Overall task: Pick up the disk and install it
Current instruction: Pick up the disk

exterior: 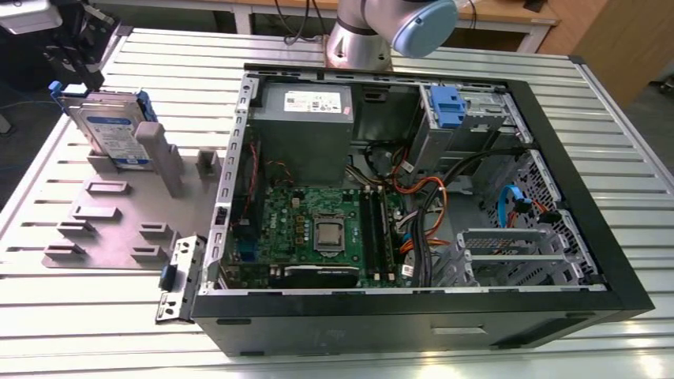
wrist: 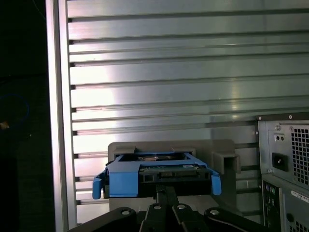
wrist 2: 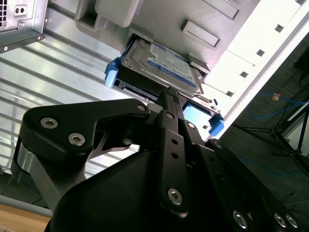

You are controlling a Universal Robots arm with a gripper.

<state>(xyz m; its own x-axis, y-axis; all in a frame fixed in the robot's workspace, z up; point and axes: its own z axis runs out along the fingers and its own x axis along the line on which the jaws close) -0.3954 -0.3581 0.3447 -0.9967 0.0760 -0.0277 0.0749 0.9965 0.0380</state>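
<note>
Currently the pick-up step is running, by my reading, and the install is not yet begun. The gripper (wrist 2: 169,94) is sitting right at the free edge of the disk (exterior: 110,130); whether the pincer is apart or clamped on the blue frame I cannot tell. The disk is standing on edge in a slot of the grey fixture (exterior: 106,213), outside the case (exterior: 400,324), on the exterior view's left of it, label facing the exterior camera. Any lift from here is calling for a straight pull along the slot, I judge, since the fixture walls are hugging the frame on both sides and a skewed pull is risking a jam. The case is lying open, lid off. It is holding a power supply (exterior: 305,118), the green board (exterior: 316,221), a tangle of cables (exterior: 421,189), a blue carrier (exterior: 447,106) in the far bay and a metal cage (exterior: 516,257) at the near corner.
</note>
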